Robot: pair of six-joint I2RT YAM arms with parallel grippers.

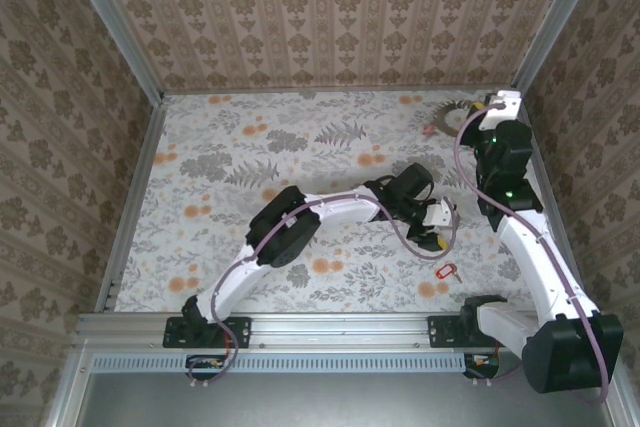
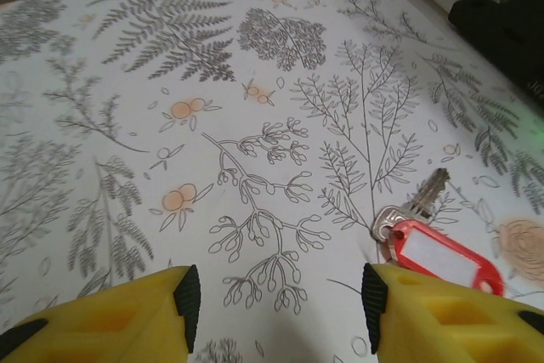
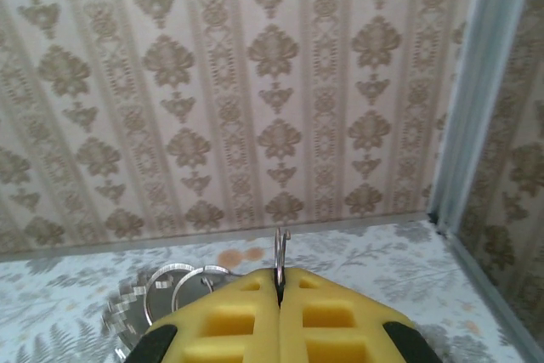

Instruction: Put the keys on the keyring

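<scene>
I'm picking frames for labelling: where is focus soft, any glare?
Left wrist: red-tagged key sharp, faint shadow, no glare. Right wrist: keyring pinched by the right gripper, its hanging metal blurred. Top external: even light, that key tiny.

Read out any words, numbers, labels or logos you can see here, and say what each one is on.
No readable text anywhere.
The red key tag: its white label window looks blank.
The metal key blade: any stamping is too small to read.
The keyring and its metal pieces: blurred, nothing legible.
</scene>
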